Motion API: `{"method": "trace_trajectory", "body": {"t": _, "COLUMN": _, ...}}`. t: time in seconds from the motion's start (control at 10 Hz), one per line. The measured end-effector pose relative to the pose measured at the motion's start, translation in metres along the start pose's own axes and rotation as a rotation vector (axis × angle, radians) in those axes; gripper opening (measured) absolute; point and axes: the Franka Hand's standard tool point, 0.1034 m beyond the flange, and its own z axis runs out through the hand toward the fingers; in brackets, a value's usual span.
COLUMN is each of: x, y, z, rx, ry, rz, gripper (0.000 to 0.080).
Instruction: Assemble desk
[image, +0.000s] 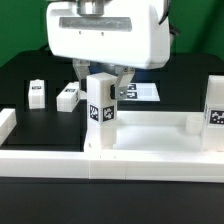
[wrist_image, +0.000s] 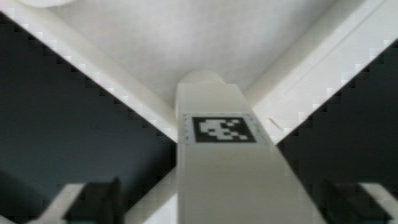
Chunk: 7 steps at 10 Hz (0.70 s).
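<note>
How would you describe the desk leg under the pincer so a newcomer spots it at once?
Find the white tabletop in the exterior view's foreground. At its corner on the exterior view's left, a square leg stands upright, tag facing the camera. Unlike the two legs lying loose and the upright leg at the tabletop's other end, it stands between the jaws of the open pincer.

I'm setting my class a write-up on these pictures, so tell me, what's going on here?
The robot arm hangs over a white leg that stands upright at a corner of the white desk top. Its jaws stand open on either side of the leg, so nothing is gripped. A second leg stands upright at the exterior view's right. Two spare legs sit loose on the black table behind.
</note>
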Motion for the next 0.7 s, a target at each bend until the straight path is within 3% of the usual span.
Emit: {"method": "trace_trajectory", "body": {"t": 0.7, "x": 0.0016, "y": -0.0007, "z": -0.0010, "rx": -0.002, "ry": 0.005, "rz": -0.582, "gripper": 0.0649}}
